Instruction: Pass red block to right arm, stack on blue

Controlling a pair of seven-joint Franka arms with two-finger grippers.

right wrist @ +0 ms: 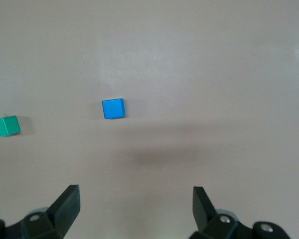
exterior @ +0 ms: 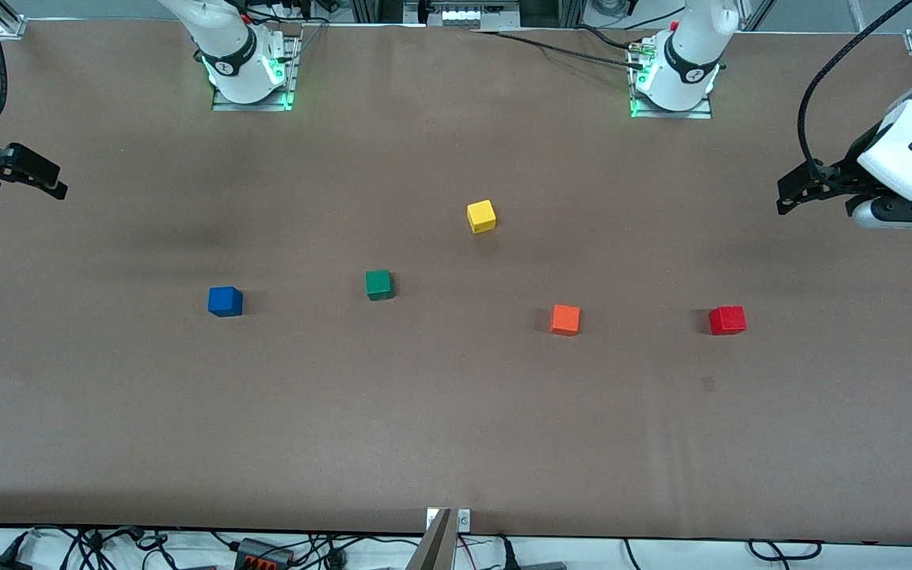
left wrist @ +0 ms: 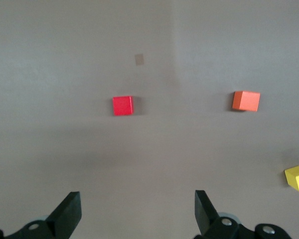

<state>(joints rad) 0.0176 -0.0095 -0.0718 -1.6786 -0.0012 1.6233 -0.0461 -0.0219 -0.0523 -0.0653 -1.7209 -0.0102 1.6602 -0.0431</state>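
Note:
The red block (exterior: 727, 320) sits on the brown table toward the left arm's end; it also shows in the left wrist view (left wrist: 122, 105). The blue cube (exterior: 225, 302) sits toward the right arm's end and shows in the right wrist view (right wrist: 112, 108). My left gripper (exterior: 785, 196) hovers open and empty (left wrist: 137, 201) above the table's left-arm end, apart from the red block. My right gripper (exterior: 56, 184) hovers open and empty (right wrist: 135, 198) above the table's right-arm end, apart from the blue cube.
A green cube (exterior: 378, 284) and a yellow cube (exterior: 481, 216) lie mid-table. An orange cube (exterior: 564, 319) lies beside the red block, toward the right arm's end. A small tape mark (exterior: 708, 384) lies nearer the front camera than the red block.

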